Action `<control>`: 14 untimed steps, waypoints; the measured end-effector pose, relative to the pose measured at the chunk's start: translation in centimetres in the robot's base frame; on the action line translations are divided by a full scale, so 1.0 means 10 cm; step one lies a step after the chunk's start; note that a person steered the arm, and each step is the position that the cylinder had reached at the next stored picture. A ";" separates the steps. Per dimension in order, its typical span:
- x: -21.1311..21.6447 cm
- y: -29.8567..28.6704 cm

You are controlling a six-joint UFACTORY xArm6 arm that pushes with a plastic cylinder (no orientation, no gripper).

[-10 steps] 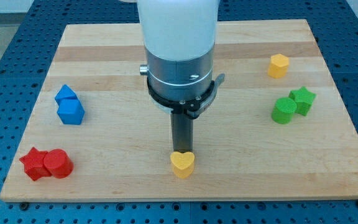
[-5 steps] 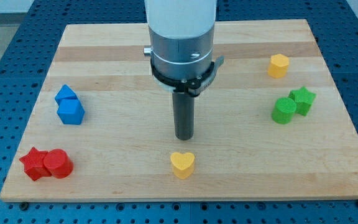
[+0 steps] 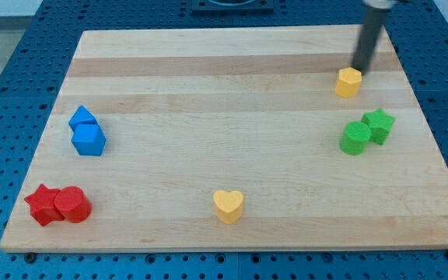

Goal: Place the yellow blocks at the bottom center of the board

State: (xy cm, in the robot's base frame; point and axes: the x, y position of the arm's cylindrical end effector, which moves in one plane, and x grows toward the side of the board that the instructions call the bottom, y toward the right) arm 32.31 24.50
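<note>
A yellow heart block (image 3: 229,206) lies near the view's bottom centre of the wooden board (image 3: 208,93). A yellow hexagonal block (image 3: 348,82) sits at the upper right. My tip (image 3: 359,69) is just above and slightly right of the yellow hexagonal block, touching or nearly touching its far edge. Only the rod's lower part shows, coming in from the view's top right.
A blue triangular block (image 3: 82,118) and a blue cube (image 3: 89,140) sit at the left. A red star (image 3: 43,204) and a red cylinder (image 3: 72,205) lie at the bottom left. A green cylinder (image 3: 355,138) and a green star (image 3: 379,125) sit at the right.
My tip has left the yellow heart, moved up and far to the right, and now stands behind the yellow hexagonal block. No block has shifted.
</note>
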 end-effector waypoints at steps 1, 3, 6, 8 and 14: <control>0.00 0.06; 0.01 -0.16; 0.40 -0.75; 0.83 -1.13; 1.49 -1.18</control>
State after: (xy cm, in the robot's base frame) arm 47.21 12.69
